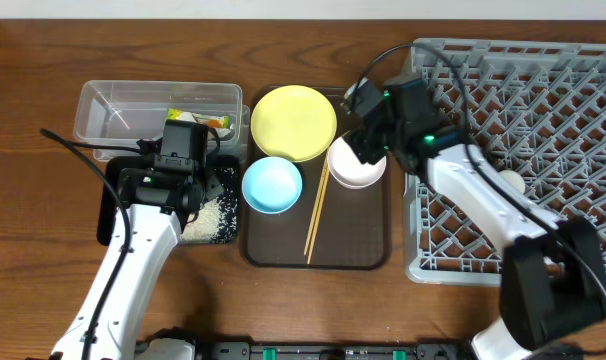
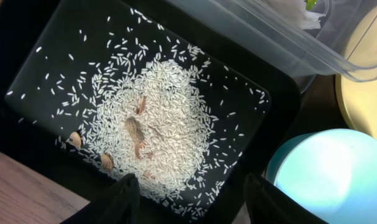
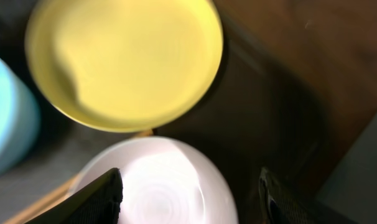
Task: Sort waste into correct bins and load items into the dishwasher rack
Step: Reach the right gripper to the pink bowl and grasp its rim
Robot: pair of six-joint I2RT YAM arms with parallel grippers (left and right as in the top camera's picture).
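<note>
A: On brown tray (image 1: pixel 363 250): one yellow plate (image 1: pixel 294 122), one blue bowl (image 1: pixel 272 185), one white bowl (image 1: pixel 355 172), two chopsticks (image 1: pixel 316 215).
B: Agreed. Left gripper (image 2: pixel 190 180) gaping, empty, over rice (image 2: pixel 157 118) in black tray (image 2: pixel 39 50); right gripper (image 3: pixel 190 177) spread, empty, above white bowl.

The left gripper (image 2: pixel 195 208) is shown pointed downward, its fingers (image 2: pixel 123 202) spread apart. The right gripper (image 3: pixel 191 202) is likewise directed downward with jaws parted, its white arm (image 1: pixel 475 203) reaching in from the right.
</note>
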